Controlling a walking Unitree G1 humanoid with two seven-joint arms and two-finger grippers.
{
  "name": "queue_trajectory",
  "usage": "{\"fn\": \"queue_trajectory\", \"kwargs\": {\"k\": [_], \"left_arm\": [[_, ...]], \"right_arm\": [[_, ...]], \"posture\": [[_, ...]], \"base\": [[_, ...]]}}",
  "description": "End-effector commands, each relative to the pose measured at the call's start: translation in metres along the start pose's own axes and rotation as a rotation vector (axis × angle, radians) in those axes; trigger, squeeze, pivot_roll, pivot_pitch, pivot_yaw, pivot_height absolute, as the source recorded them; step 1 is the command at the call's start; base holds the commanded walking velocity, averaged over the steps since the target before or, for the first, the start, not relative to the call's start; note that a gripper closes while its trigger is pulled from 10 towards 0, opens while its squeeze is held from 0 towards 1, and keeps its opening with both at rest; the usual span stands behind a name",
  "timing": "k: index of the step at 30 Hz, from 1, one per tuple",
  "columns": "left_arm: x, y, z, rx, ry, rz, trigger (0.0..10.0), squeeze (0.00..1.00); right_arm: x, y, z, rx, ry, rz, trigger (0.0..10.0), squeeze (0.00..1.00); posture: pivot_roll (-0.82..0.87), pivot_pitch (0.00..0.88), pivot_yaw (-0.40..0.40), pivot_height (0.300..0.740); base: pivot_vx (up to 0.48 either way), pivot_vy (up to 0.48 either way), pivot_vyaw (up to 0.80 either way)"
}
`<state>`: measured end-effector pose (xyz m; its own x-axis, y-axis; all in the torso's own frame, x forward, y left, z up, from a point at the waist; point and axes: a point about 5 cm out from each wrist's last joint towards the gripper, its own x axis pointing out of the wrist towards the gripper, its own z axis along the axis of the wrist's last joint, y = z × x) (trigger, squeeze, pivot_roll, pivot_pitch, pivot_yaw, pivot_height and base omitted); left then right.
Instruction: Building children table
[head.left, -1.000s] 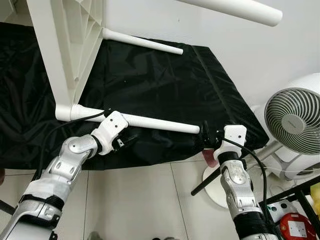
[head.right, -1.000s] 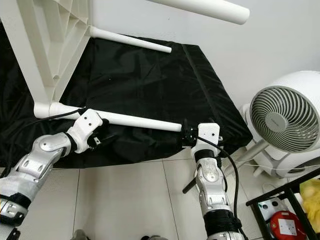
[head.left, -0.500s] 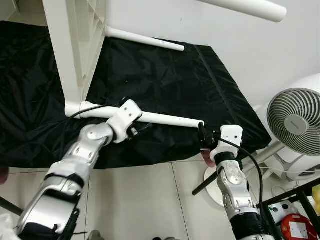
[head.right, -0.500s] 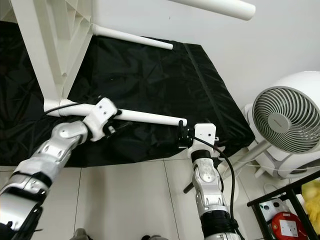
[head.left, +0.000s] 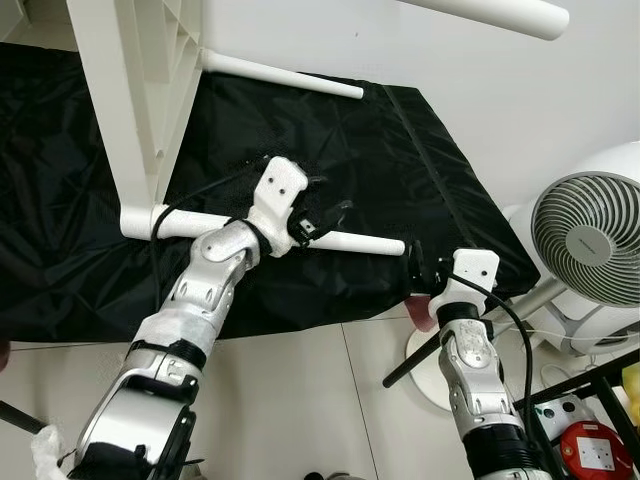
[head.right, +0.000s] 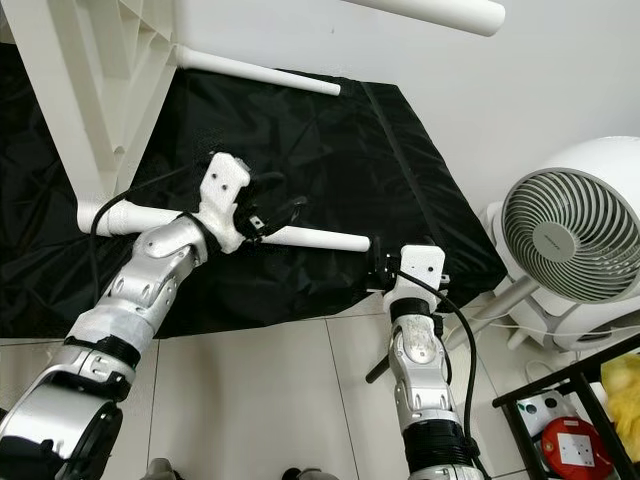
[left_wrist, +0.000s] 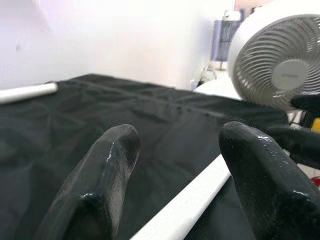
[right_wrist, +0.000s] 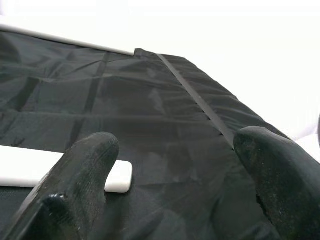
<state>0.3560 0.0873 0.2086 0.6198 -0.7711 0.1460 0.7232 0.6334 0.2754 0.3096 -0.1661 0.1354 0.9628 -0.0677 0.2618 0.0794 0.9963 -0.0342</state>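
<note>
The near table leg (head.left: 345, 241) runs level across the black cover (head.left: 420, 170), socketed into the tipped tabletop (head.left: 130, 110). Our left hand (head.left: 322, 218) gapes over its middle; our right hand (head.left: 414, 272), open and empty, waits just off its free end.

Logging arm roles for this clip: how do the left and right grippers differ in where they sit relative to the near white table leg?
The left gripper sits over the middle of the near table leg, fingers above it and not closed; the right gripper waits just past the leg's free end, touching nothing. The left arm reaches forward over the black cloth; the right stays at its near edge. Both are open.
</note>
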Motion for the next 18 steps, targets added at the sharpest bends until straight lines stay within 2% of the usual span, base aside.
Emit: {"fn": "queue_trajectory", "kwargs": {"k": [1,3,4,6,7,8,9,10,11,12,14,15,18], "left_arm": [[-0.016,0.008,0.002,0.024,0.006,0.108,10.0,0.00],[-0.016,0.008,0.002,0.024,0.006,0.108,10.0,0.00],[-0.030,0.014,0.004,0.041,0.013,0.149,10.0,0.00],[-0.030,0.014,0.004,0.041,0.013,0.149,10.0,0.00],[-0.045,0.020,0.006,0.053,0.019,0.201,10.0,0.00],[-0.045,0.020,0.006,0.053,0.019,0.201,10.0,0.00],[-0.056,0.023,0.007,0.083,0.023,0.248,10.0,0.00],[-0.056,0.023,0.007,0.083,0.023,0.248,10.0,0.00],[-0.066,0.025,0.010,0.113,0.021,0.310,10.0,0.00],[-0.066,0.025,0.010,0.113,0.021,0.310,10.0,0.00],[-0.077,0.026,0.014,0.141,0.019,0.368,10.0,0.00],[-0.077,0.026,0.014,0.141,0.019,0.368,10.0,0.00],[-0.091,0.027,0.015,0.173,0.043,0.404,10.0,0.00]], "right_arm": [[0.001,-0.001,-0.003,0.027,0.005,0.003,10.0,0.00],[0.001,-0.001,-0.003,0.027,0.005,0.003,10.0,0.00],[0.003,0.001,-0.002,0.033,0.005,0.014,10.0,0.00],[0.003,0.001,-0.002,0.033,0.005,0.014,10.0,0.00],[0.007,0.004,-0.002,0.041,0.006,0.034,10.0,0.00],[0.007,0.004,-0.002,0.041,0.006,0.034,10.0,0.00],[0.010,0.006,-0.001,0.043,0.006,0.047,10.0,0.00],[0.010,0.006,-0.001,0.043,0.006,0.047,10.0,0.00],[0.016,0.008,0.001,0.039,0.000,0.063,10.0,0.00],[0.016,0.008,0.001,0.039,0.000,0.063,10.0,0.00],[0.023,0.008,0.004,0.030,-0.011,0.078,10.0,0.00],[0.023,0.008,0.004,0.030,-0.011,0.078,10.0,0.00],[0.029,0.007,0.009,0.013,-0.027,0.087,10.0,0.00]], "posture": [[0.03,0.115,-0.156,0.740],[0.03,0.115,-0.156,0.740],[0.04,0.111,-0.163,0.740],[0.04,0.111,-0.163,0.740],[0.06,0.102,-0.176,0.740],[0.06,0.102,-0.176,0.740],[0.07,0.094,-0.187,0.740],[0.07,0.094,-0.187,0.740],[0.08,0.083,-0.192,0.740],[0.08,0.083,-0.192,0.740],[0.08,0.069,-0.195,0.740],[0.08,0.069,-0.195,0.740],[0.09,0.061,-0.195,0.740]], "base": [[0.000,0.000,0.00],[0.000,0.000,0.00],[0.000,0.000,0.00],[0.000,0.000,0.00],[0.000,0.000,0.00],[0.000,0.000,0.00],[0.000,0.000,0.00],[0.000,0.000,0.00],[0.000,0.000,0.00],[0.000,0.000,0.00],[0.000,0.000,0.00],[0.000,0.000,0.00],[0.000,0.000,0.00]]}}
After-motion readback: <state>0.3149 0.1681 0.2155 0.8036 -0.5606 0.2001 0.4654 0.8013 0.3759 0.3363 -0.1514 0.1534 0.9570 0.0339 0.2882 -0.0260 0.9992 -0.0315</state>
